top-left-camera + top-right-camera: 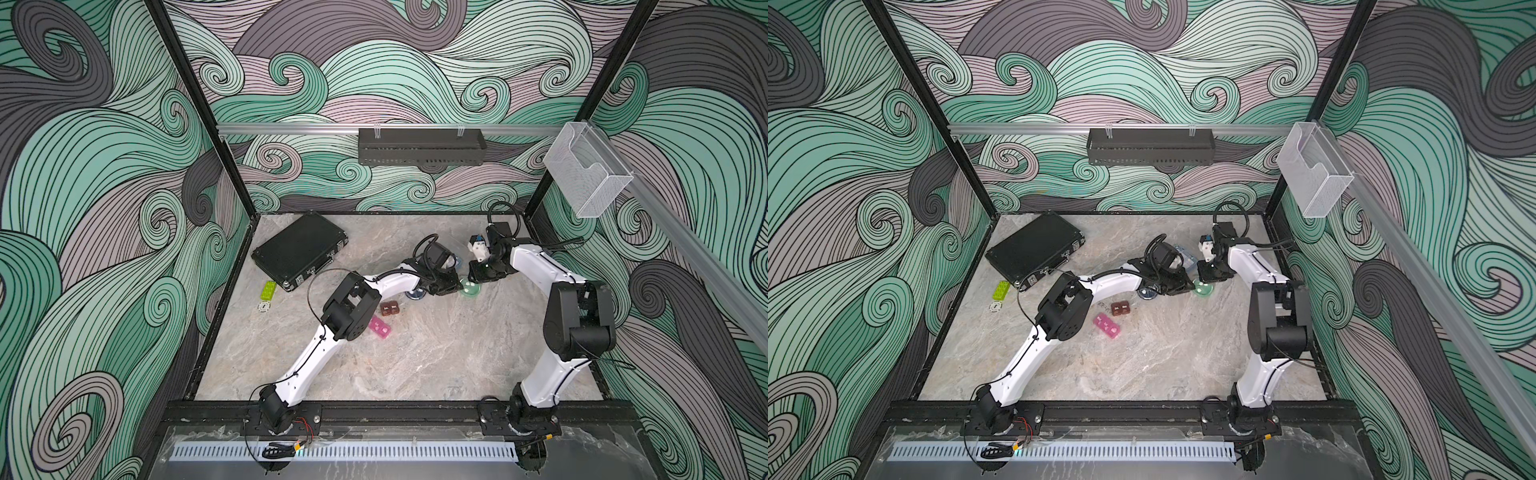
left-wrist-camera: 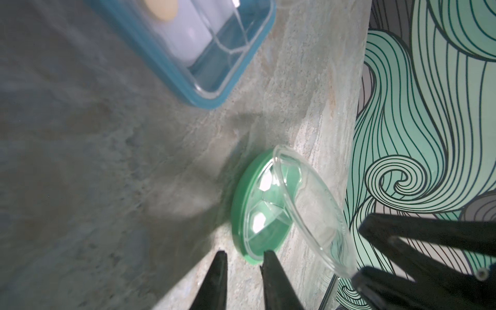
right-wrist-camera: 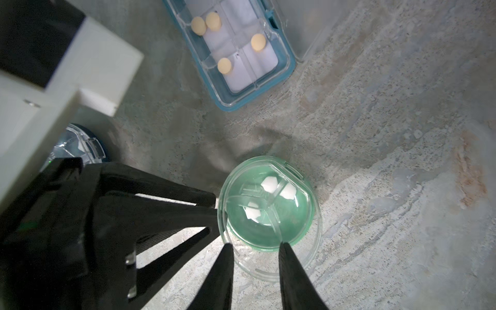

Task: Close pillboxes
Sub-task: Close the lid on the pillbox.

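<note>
Marbled desk [image 3: 375, 188], mid-depth: round green translucent pillbox [image 3: 268, 222], clear domed lid [image 2: 314, 214] ajar, white tablets [image 3: 269, 183] inside. Left pincer [image 2: 244, 253] and right pincer [image 3: 256, 244] parted, empty, tips at its rim. Beyond: open light-blue rectangular pillbox [image 3: 230, 107], yellow tablets [image 3: 225, 65].

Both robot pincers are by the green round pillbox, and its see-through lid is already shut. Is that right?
Not quite. The left pincer and right pincer are by the green round pillbox, but its see-through lid is not shut: the left wrist view shows it tilted up.
</note>
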Motion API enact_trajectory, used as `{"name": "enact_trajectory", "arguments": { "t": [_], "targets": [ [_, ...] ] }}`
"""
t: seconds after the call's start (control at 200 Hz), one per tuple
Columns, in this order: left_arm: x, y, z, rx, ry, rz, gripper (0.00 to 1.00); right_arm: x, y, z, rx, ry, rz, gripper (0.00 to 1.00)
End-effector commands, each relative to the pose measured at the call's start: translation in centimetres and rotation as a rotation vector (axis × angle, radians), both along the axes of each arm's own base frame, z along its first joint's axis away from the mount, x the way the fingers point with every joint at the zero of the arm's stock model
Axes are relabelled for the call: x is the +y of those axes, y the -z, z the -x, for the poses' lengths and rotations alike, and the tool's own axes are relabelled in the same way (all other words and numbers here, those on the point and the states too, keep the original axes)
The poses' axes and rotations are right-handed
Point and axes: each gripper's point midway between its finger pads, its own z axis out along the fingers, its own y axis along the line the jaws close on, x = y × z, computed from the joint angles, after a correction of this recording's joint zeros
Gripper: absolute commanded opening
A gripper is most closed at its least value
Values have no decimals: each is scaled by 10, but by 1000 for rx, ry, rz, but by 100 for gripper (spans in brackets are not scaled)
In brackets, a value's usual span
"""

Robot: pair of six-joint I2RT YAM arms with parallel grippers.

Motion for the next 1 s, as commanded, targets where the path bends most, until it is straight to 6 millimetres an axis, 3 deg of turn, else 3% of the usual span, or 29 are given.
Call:
{"name": "enact_trajectory", "arguments": {
  "t": [0.0, 0.475, 0.771, 0.996],
  "targets": [
    [-6, 6, 1, -1, 1, -18, 24, 0, 1, -5, 7, 11, -16, 29],
    [-5, 3, 1, -10, 2, -22, 23, 0, 12, -1, 37, 31, -25, 29],
    [8, 4, 4, -15, -16, -27, 21, 0, 21, 2, 60, 45, -26, 29],
    [17, -8, 2, -29, -31, -4, 21, 0, 25, 3, 69, 54, -27, 28]
  ]
}}
